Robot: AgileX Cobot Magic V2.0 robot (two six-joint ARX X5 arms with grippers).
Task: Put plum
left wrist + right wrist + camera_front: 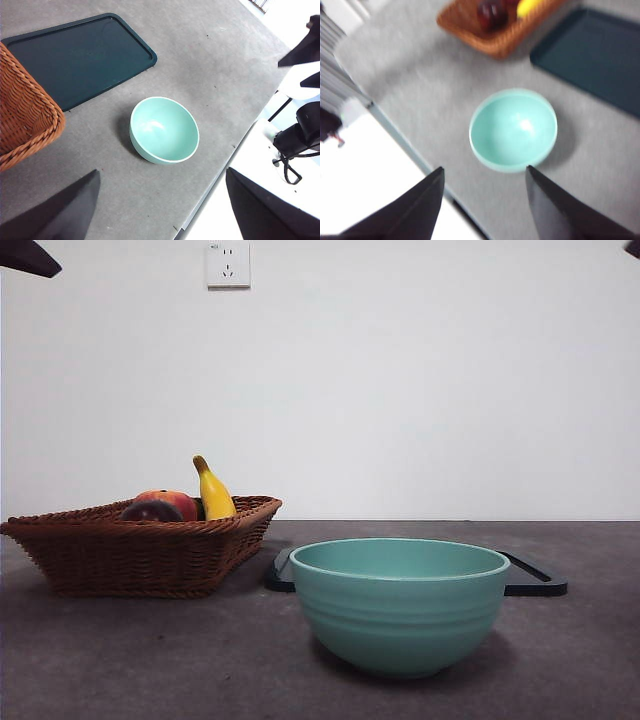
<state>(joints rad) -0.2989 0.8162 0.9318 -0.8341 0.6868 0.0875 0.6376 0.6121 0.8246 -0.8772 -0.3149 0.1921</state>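
The dark maroon plum (151, 511) lies in a brown wicker basket (140, 550) at the left, beside a red-orange fruit (172, 503) and a yellow banana (214, 492). The plum also shows in the right wrist view (491, 15), in the basket (495, 37). A teal bowl (400, 602) stands empty in front, also in the left wrist view (164, 130) and the right wrist view (513, 129). My left gripper (160, 210) is open and empty, high above the table. My right gripper (485, 200) is open and empty, high up, to the right of the bowl.
A dark flat tray (535, 580) lies behind the bowl, next to the basket (25, 120); it also shows in the left wrist view (80, 55) and the right wrist view (600, 55). The table edge (225, 165) runs near the bowl. A wall socket (228, 264) is on the wall.
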